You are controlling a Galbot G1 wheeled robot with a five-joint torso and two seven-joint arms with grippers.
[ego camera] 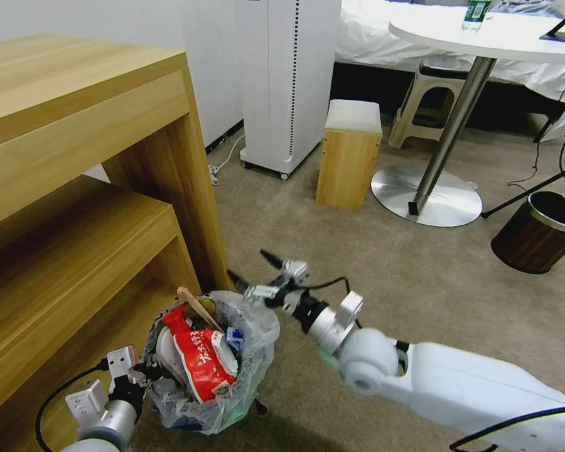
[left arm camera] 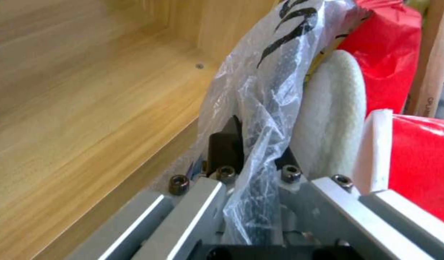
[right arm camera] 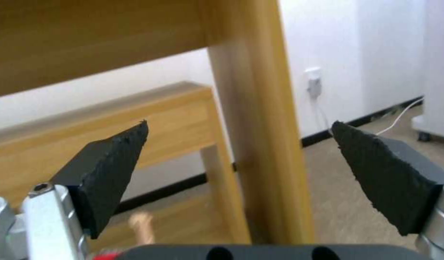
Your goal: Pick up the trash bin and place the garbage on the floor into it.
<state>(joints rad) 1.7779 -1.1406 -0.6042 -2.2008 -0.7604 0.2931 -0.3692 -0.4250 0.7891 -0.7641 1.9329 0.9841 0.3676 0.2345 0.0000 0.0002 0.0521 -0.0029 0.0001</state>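
Bin full — we hold it
Our left gripper (ego camera: pixel 145 375) pinches the trash bin (ego camera: pixel 232 402)'s crinkly rim — red wrapper (ego camera: pixel 202 361) heaped inside; right gripper (ego camera: pixel 252 269) gapes.

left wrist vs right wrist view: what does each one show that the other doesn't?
Left wrist alone: the left gripper shut on the trash bin at its bag-covered rim, with a white slipper and red wrappers inside.

Right wrist alone: the right gripper open and empty, the carpet, a wall socket and a white cable.

Both: the light wooden furniture and the wooden stick poking out of the bin.
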